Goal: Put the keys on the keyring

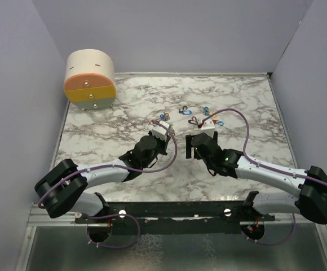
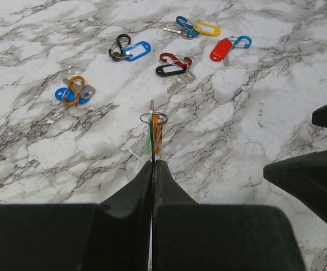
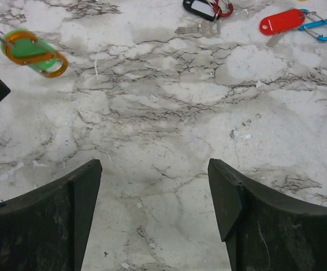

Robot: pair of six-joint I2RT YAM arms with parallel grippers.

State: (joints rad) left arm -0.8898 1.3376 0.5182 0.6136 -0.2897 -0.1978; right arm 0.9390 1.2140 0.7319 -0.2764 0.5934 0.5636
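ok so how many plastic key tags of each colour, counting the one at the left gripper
blue tags: 2
yellow tag: 1
red tag: 1
black tag: 1
green tag: 1, on the bunch held by the left gripper
total: 6
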